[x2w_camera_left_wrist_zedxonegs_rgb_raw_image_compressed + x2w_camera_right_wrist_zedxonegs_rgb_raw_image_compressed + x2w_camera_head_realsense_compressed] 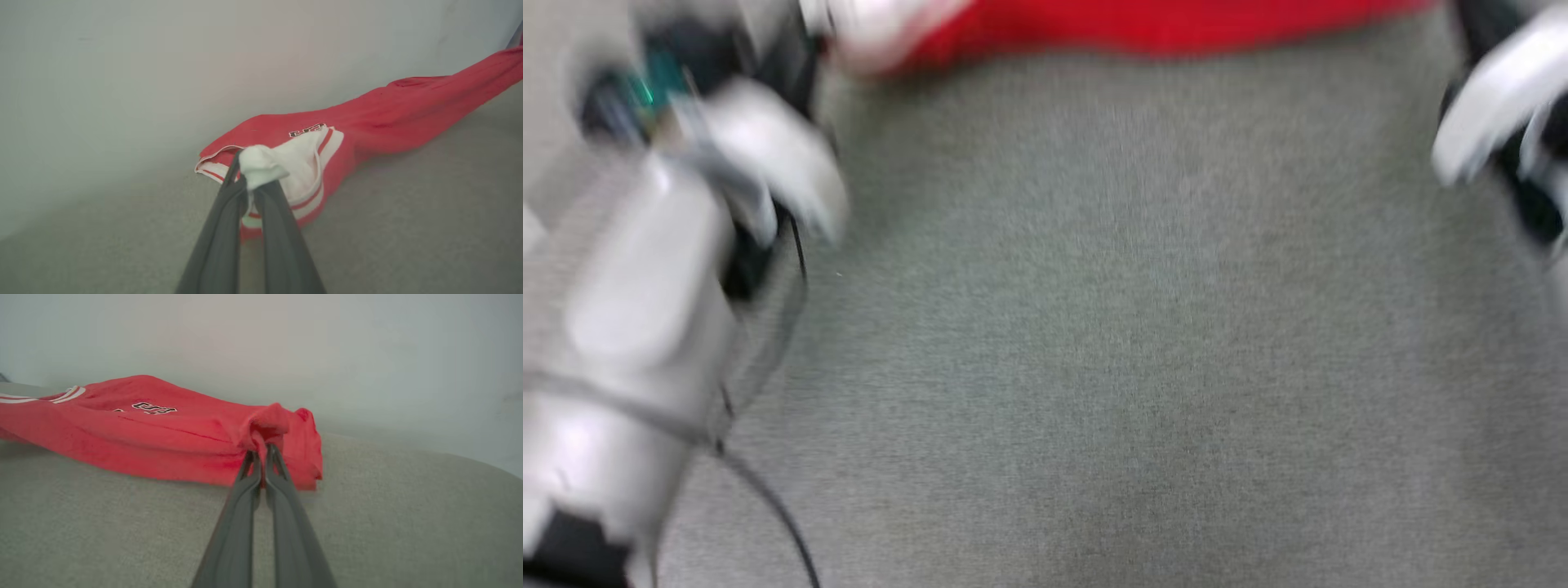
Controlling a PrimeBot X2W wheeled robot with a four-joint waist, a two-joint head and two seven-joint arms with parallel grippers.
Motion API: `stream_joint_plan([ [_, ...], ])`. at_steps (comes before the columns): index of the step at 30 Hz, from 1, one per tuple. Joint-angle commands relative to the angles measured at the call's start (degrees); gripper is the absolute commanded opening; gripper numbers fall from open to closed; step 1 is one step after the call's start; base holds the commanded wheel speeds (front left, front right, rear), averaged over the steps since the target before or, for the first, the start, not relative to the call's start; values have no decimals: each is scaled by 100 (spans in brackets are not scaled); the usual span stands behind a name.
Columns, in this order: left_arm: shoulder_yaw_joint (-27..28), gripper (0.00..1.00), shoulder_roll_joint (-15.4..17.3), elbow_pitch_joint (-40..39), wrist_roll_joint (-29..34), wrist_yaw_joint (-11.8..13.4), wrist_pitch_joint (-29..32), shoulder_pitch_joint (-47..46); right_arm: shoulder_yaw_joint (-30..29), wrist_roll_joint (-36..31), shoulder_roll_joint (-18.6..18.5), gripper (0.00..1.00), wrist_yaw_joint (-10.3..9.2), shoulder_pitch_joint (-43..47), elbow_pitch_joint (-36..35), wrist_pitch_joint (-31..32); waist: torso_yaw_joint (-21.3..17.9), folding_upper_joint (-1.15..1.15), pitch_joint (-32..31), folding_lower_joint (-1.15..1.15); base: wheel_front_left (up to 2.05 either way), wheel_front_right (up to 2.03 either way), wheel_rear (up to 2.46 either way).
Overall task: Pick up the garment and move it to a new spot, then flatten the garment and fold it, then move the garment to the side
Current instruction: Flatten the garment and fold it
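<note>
- A grey felt-like surface (1143, 327) runs back to a plain pale wall (122, 61). The head view is blurred.
- The garment (392, 114), a red jersey with white striped-trim sleeves and black lettering, is held up off the surface, drawn out long between the two grippers. Its middle sags above the felt.
- The left gripper (250, 175) is pressed together on a bunch of white sleeve cloth at the jersey's left end.
- The right gripper (260, 453) is closed tight on a puckered red fold at the opposite end.
- Judged step: carrying the jersey to its new spot, or the start of flattening. It is held at both ends but is still rolled and creased, not spread.
- The next move calls for both arms to travel together and keep even tension, then lay the cloth down towards the open near part of the surface.
- Nothing lies on the felt in the way. The nearby wall limits reach at the back, and a thin dark cable (768, 498) trails beside the pale left forearm (629, 327) at the left edge, where it could snag.
</note>
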Motion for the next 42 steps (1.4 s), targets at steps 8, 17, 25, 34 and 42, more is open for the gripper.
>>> stream_joint_plan([
  [8,-281,0,235,-882,-274,53,-84,2824,714,1266,-556,0,-4,2143,-425,289,225,0,-1427,0,0,0,0],
  [17,-468,0,900,-2020,-491,314,257,4595,694,2051,-877,0,-4,3585,-822,553,269,0,-2108,0,0,0,0],
  [25,-488,0,1484,-3150,-783,663,513,5950,306,2463,-1017,0,-6,4824,-1400,847,206,0,-2565,0,0,0,0],
  [34,-625,0,1663,-3800,-822,976,437,6778,-323,2520,-1198,0,-6,6357,-2497,1599,138,0,-2712,0,0,0,0],
  [42,-527,0,1598,-3958,-573,1038,173,6513,-1212,2125,-892,0,-4,6782,-3568,2003,61,0,-2475,0,0,0,0],
])
